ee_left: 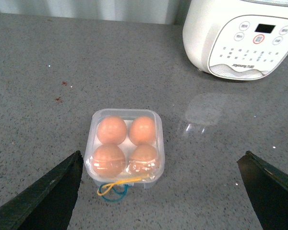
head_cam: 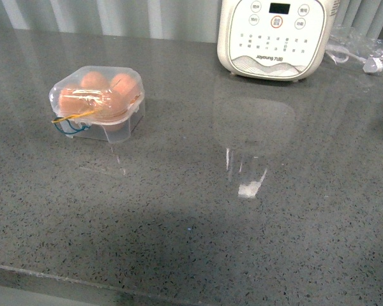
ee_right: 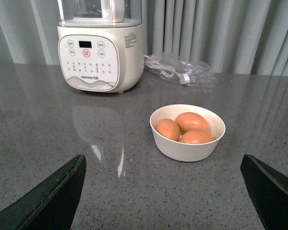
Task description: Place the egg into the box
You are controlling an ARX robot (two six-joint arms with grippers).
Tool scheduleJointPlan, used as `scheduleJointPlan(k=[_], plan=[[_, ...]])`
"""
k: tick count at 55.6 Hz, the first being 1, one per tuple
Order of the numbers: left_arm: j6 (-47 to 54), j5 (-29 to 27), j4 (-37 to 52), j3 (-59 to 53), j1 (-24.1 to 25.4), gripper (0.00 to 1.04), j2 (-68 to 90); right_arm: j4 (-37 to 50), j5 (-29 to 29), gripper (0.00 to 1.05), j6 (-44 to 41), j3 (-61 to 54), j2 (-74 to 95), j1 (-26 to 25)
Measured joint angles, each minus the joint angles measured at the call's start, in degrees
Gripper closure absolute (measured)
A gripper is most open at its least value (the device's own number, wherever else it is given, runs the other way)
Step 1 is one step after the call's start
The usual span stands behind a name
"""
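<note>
Flanking the box (head_cam: 97, 102), a white appliance (head_cam: 277, 35).

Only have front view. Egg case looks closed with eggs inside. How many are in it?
Observer: Four eggs, one per cup, seen through the lid of the clear egg case in the left wrist view.
Operator: Any loose eggs around? None in mine.
Observer: Three more sit in a white bowl in the right wrist view, in front of the white appliance.
Operator: Grippers holding anything?
Observer: No. Left gripper and right gripper are both open and empty.
</note>
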Motion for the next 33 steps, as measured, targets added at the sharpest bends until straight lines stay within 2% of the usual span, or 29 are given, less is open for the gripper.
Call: scheduleJointPlan(k=[9,17,23,33], plan=[[0.11,-0.74,-4.81,-3.41,1.55,0.07,-8.96,0.00,0.02,0.07,0.00,0.00,0.00,0.00],[0.52,0.61,-11.98,-7.15,6.16,0.07,-20.11,0.00,0.00,0.07,0.00,0.00,0.00,0.00],[1.88,0.46,-13.92,-9.18,8.13,0.07,-25.03,0.00,0.00,0.07,0.00,0.00,0.00,0.00],[3.21,4.39,-19.06,-12.52,12.79,0.07,-31.36,0.00,0.00,0.07,0.00,0.00,0.00,0.00]])
